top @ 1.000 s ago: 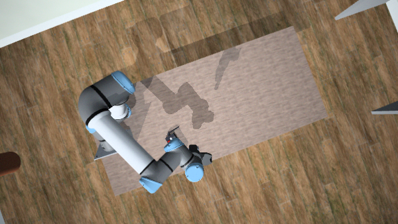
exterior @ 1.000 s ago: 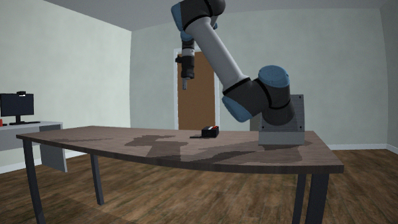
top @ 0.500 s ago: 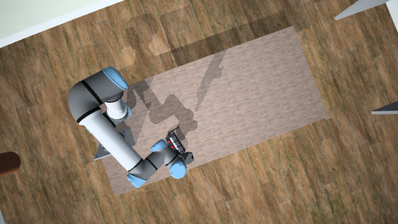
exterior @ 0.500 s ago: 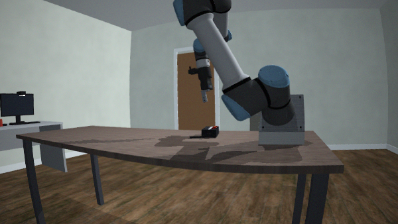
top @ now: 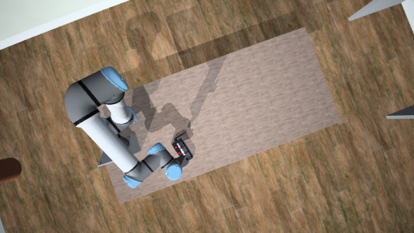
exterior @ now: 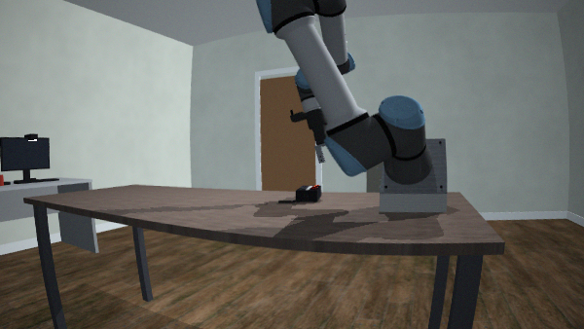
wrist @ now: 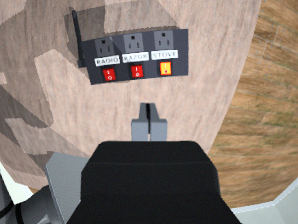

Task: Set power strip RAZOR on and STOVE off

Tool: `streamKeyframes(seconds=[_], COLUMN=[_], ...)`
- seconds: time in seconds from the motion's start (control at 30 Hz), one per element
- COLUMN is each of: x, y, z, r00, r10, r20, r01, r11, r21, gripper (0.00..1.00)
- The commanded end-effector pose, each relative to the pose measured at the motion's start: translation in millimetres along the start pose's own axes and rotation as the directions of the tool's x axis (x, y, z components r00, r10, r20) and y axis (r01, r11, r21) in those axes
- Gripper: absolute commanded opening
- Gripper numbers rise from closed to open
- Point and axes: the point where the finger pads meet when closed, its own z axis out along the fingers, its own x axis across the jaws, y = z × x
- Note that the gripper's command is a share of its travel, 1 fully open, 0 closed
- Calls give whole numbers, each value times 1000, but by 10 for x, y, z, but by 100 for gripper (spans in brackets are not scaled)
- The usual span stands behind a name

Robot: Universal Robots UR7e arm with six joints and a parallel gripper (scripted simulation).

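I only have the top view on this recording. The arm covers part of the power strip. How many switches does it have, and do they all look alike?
Observer: The wrist view shows three rocker switches on the power strip; the two on the left of that picture are red, the right one glows orange-yellow.
Operator: Is the gripper touching it?
Observer: No. In the exterior view the gripper hangs well above the strip.
Operator: Fingers open?
Observer: Shut, pads together, nothing between them.
Operator: Strip lying flat?
Observer: Yes, face up on the table.
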Motion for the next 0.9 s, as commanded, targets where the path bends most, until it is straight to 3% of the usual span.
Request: streamKeyframes(seconds=[0.0, 0.2, 0.87], x=[-52, -111, -140], y=[136, 252, 308], z=[126, 241, 296], r00=[999, 998, 997], r10=[-36, -67, -82], r20=[-10, -13, -14], r01=[36, 67, 81], r11=[999, 997, 996], r21=[-19, -39, -48], gripper=[0, 0, 0])
